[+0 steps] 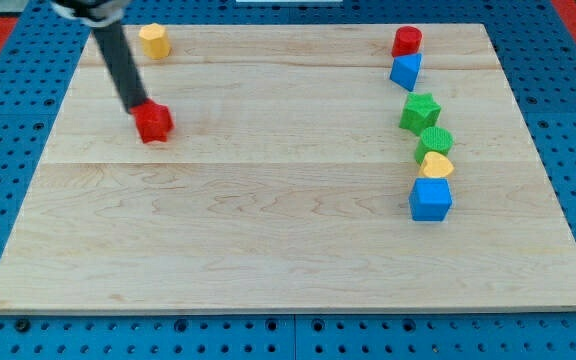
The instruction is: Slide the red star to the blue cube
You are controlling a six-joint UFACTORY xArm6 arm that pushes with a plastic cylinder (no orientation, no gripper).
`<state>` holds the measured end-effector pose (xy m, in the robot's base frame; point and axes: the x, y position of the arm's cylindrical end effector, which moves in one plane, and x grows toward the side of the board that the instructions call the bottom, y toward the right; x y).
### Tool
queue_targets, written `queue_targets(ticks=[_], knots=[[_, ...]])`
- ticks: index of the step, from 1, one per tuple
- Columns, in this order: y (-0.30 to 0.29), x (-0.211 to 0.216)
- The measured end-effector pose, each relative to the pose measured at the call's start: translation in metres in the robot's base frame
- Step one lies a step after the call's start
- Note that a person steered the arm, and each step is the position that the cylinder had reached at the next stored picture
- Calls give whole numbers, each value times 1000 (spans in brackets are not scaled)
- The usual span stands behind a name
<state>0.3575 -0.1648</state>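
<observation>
Wooden board [268, 230] on blue pegboard — near, at the view's right, the blue cube [430, 199]; farther left, my tip [134, 108] touches the red star [153, 123] — a bare rod, no jaws

No text, label, brand, number or sign can be read anywhere here. The wooden counter [288, 230] shows only plain grain, and the blocks on it carry no markings.
</observation>
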Motion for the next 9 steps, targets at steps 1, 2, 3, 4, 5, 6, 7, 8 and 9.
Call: queue_targets(ticks=[1, 2, 3, 4, 5, 6, 7, 8, 9], knots=[[26, 12], [25, 36], [21, 65], [17, 85], [-15, 97], [-40, 110], [-24, 127], [6, 132], [21, 118]])
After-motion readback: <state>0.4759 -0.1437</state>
